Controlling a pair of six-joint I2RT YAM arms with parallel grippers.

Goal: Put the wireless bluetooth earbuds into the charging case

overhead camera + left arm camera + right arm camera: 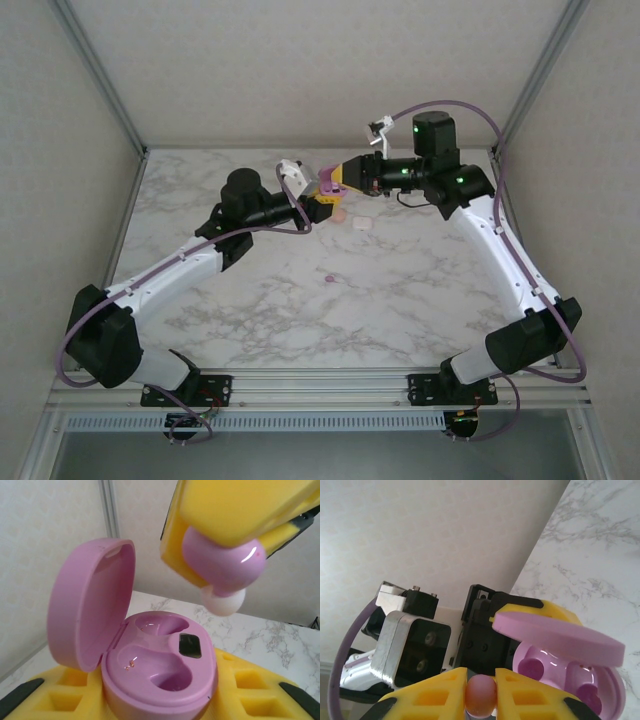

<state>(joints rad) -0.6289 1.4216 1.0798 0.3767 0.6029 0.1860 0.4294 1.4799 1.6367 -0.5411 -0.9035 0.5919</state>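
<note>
My left gripper [160, 697] is shut on the pink charging case [162, 667], gripping its base between yellow fingers [60, 700]. The case's lid [92, 600] stands open to the left and both wells show bare. Just above the case, my right gripper [481, 676] is shut on a pink earbud [481, 696]. That earbud [222, 560] hangs over the far well with its white tip [223, 602] pointing down, clear of the case. Both grippers meet above the back middle of the table, left [322, 197] and right [342, 176].
Below the grippers a small pink piece [340, 214] and a white piece [361, 224] lie on the marble table [400, 300]. A tiny pink piece [328, 278] lies nearer the middle. The back wall and frame posts stand close behind.
</note>
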